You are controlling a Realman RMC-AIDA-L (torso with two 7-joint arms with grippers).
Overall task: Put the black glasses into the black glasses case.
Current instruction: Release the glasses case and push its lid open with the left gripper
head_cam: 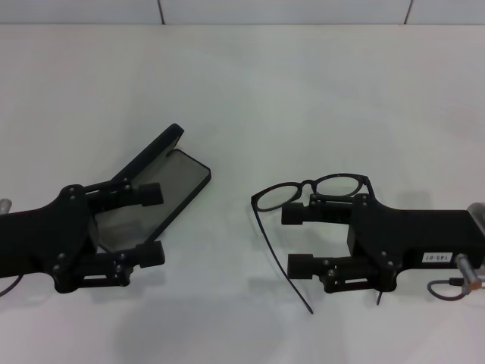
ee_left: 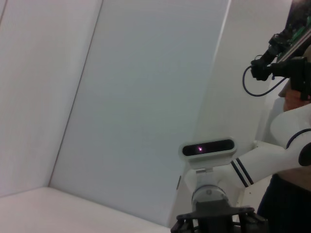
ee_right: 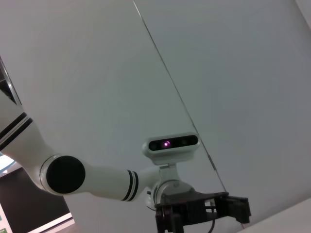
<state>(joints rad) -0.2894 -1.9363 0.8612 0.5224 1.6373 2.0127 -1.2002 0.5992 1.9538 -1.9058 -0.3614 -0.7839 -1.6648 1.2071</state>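
Black on white: in the head view you have the case (head_cam: 155,186) lying open on the white table (head_cam: 250,83), lid raised on its far side, grey lining up. Take the case as landmark. The left gripper (head_cam: 151,225) sits over the case's near end, fingers spread wide, one finger (head_cam: 140,195) above the lining and the other just off the case's near edge; nothing is between them. The glasses (head_cam: 314,189) lie to the right of the case, apart from it, lenses on the far side, one temple running toward you. The right gripper (head_cam: 297,239) is right of the case at the glasses, fingers wide apart; the far finger (head_cam: 307,214) lies just below the frame front, and the near finger is beside the long temple. You cannot tell whether either finger touches the frame.

Left wrist view: you see white wall panels and the white right arm with its wrist camera (ee_left: 208,147) and black gripper. Case and glasses are out of view.

Right wrist view: again wall, and the white left arm with its wrist camera (ee_right: 173,143) and black gripper; no task item shows.
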